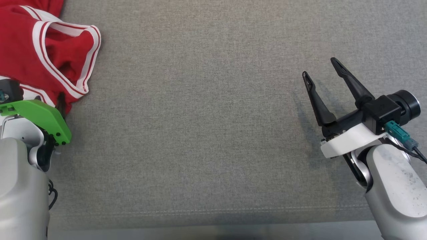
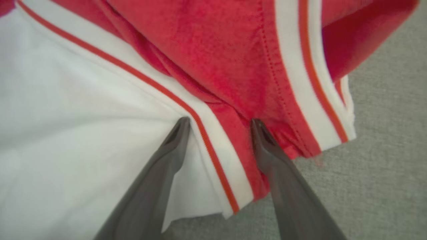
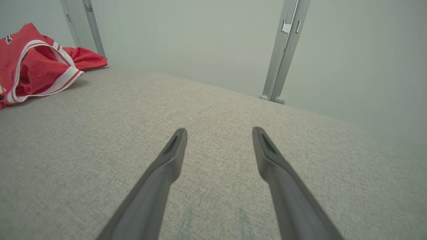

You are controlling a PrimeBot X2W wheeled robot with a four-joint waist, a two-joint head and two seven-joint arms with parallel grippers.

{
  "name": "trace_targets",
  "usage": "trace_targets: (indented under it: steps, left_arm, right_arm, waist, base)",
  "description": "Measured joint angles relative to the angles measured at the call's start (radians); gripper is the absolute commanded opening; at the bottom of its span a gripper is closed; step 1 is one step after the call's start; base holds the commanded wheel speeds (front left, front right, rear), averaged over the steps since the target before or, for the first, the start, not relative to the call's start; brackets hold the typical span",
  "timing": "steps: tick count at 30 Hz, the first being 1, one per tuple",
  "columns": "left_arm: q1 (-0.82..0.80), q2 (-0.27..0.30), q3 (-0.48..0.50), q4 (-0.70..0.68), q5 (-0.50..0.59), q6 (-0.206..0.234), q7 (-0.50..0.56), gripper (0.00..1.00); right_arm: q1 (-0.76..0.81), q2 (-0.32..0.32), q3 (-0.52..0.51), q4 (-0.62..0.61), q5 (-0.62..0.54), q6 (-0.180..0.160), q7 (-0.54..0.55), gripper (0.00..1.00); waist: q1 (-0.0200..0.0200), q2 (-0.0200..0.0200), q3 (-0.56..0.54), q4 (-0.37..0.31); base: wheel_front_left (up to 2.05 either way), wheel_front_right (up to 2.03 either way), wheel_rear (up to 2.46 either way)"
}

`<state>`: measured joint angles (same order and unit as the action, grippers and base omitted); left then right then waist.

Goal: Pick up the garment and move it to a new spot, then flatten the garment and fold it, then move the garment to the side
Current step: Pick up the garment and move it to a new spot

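Garment between wide-open left tool

the shirt, at the surface's far left corner, is bright red. its sleeve is plain white, edged with a thin red stripe. the trim is white with a red line running through it, and red cloth shows inside the loop. the surface is a flecked grey weave with a pale stitched seam along its near edge. the left gripper has dark grey fingers and a lime green bracket. the right gripper is black on a white bracket, with a teal plug. its forearm is pale silver-grey, speckled dark. the wall is pale grey-green and the posts are grey.
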<state>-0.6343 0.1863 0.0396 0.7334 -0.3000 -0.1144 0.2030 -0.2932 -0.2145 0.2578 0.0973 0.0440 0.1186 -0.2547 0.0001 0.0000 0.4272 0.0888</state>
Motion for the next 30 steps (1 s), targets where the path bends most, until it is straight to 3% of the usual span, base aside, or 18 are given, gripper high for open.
trace_targets:
  steps: [1,2,13,15,19,23,30]
  left_arm:
    - [-0.009,0.002,-0.002,0.006,0.002,0.0,0.003,0.31]
    - [-0.017,0.003,-0.002,0.012,0.003,0.0,0.004,0.0]
    - [-0.059,0.001,-0.101,0.047,0.039,-0.002,0.027,0.0]
    - [-0.068,-0.019,-0.141,0.026,0.041,-0.006,0.027,0.0]
    - [-0.126,-0.117,-0.278,-0.07,0.031,-0.014,0.024,0.0]
    - [-0.151,-0.179,-0.4,-0.144,-0.037,-0.015,0.031,0.0]
    - [-0.151,-0.181,-0.527,-0.233,-0.262,-0.016,0.119,0.0]
  right_arm:
    - [-0.001,0.0,-0.003,0.0,0.0,0.0,0.0,1.0]
    - [-0.002,0.001,-0.006,0.0,0.001,0.0,0.0,1.0]
    - [0.0,0.012,-0.025,0.032,0.009,0.0,0.0,1.0]
    - [0.005,0.012,-0.031,0.038,0.01,0.0,0.0,1.0]
    - [0.023,0.017,-0.035,0.056,0.01,0.0,0.0,1.0]
    - [0.024,0.037,-0.015,0.059,0.016,0.0,0.0,1.0]
    - [0.027,0.075,0.013,0.061,0.02,0.005,0.0,1.0]
  waist:
    - [0.0,0.0,0.003,-0.003]
    - [0.0,0.0,0.005,-0.006]
    - [0.0,0.0,-0.023,-0.006]
    - [0.0,0.0,-0.033,-0.003]
    - [-0.0001,0.0,-0.066,0.007]
    - [-0.0001,0.0,-0.098,0.008]
    - [-0.0001,0.0,-0.138,-0.029]
  base:
    - [0.0,0.0,0.0]
    - [0.0,0.0,0.0]
    - [0.0,0.0,0.0]
    - [0.0,0.0,0.0]
    - [0.0,0.0,0.0]
    - [0.0,0.0,0.0]
    - [0.0,0.0,0.0]
